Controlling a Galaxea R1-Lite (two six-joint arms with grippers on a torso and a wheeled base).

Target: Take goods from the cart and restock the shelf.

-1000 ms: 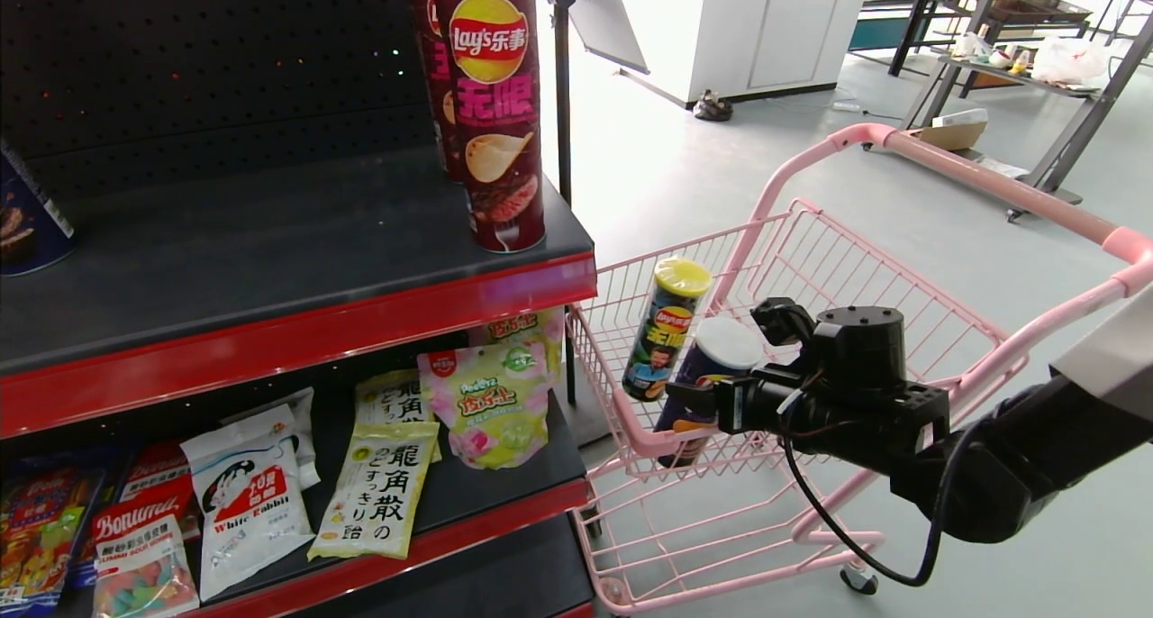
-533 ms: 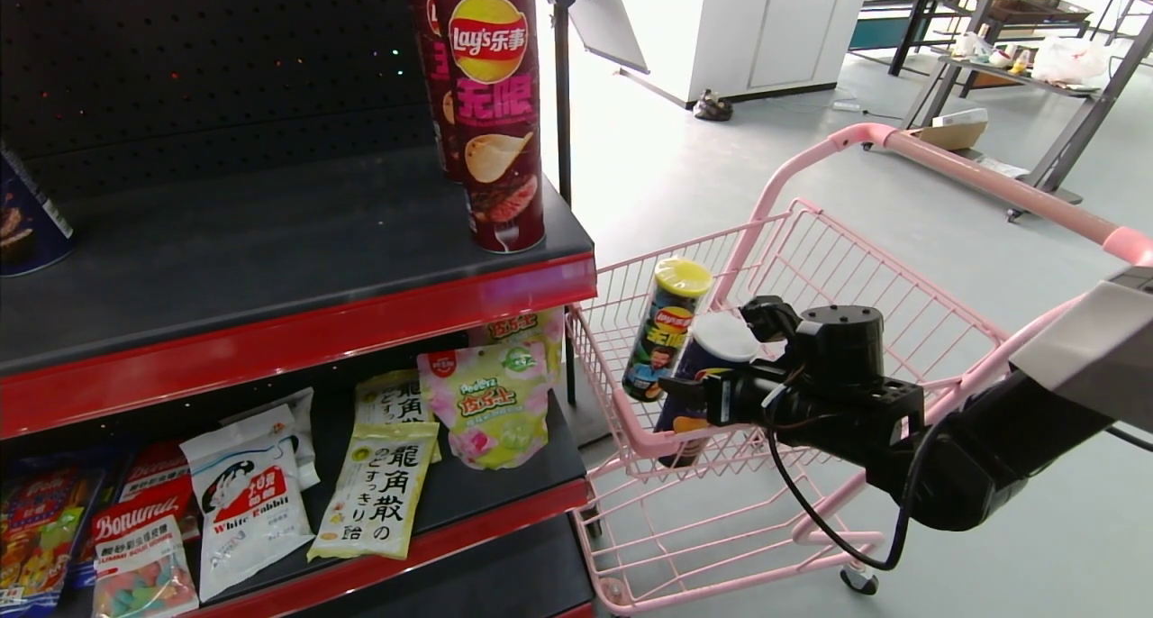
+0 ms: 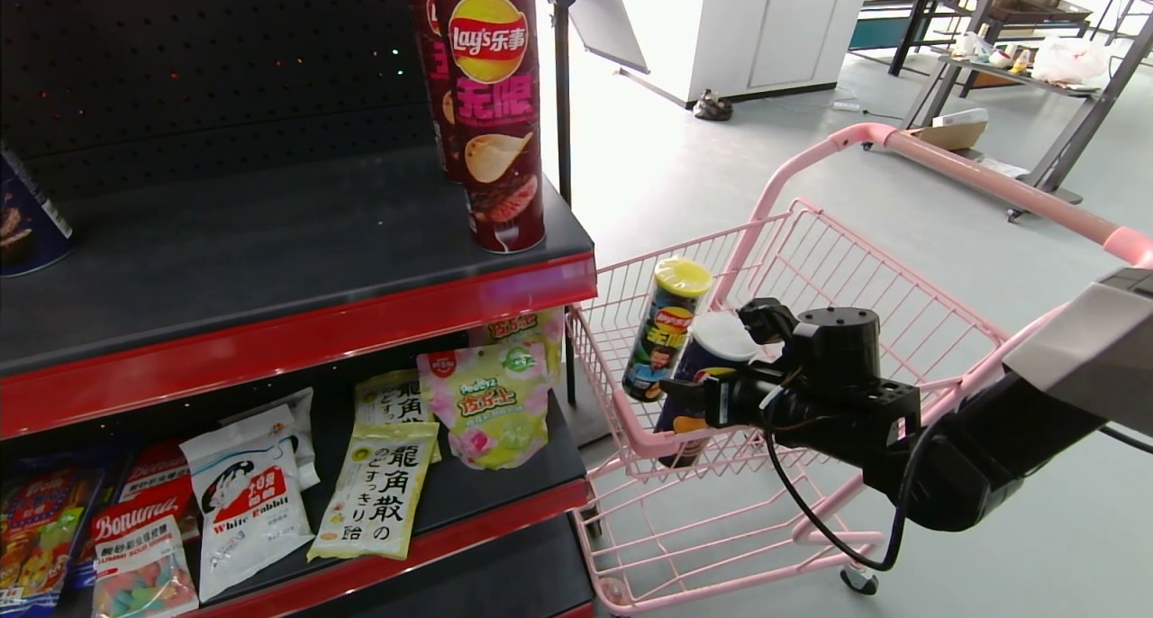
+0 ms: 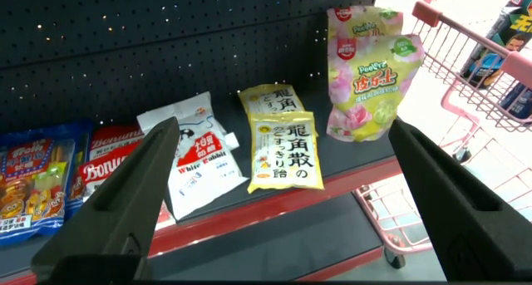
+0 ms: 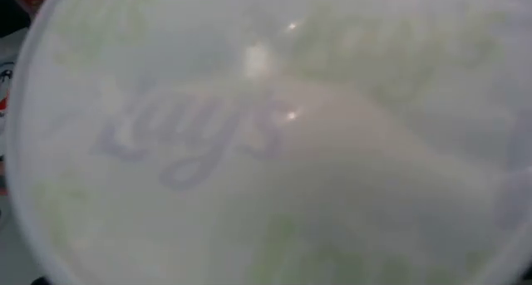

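Head view: right gripper (image 3: 712, 352) straddles the white-lidded can (image 3: 723, 337), which stands inside the cart (image 3: 973, 175) at its shelf-side corner. Fingers flank the top for a side grasp; cannot tell whether they are clamped. Left gripper (image 4: 283, 131) is spread wide, facing the shelf (image 3: 297, 330) beside the cart.

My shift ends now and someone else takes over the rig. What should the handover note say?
Left gripper: open, fingers spread, holding nothing, in front of the snack bags.
Right gripper: in the cart, at the top of the white-lidded chip can; grip unconfirmed.
Done: maroon chip cans stand on the upper shelf.
Left: move the white-lidded chip can to the shelf, then the yellow-lidded can beside it.
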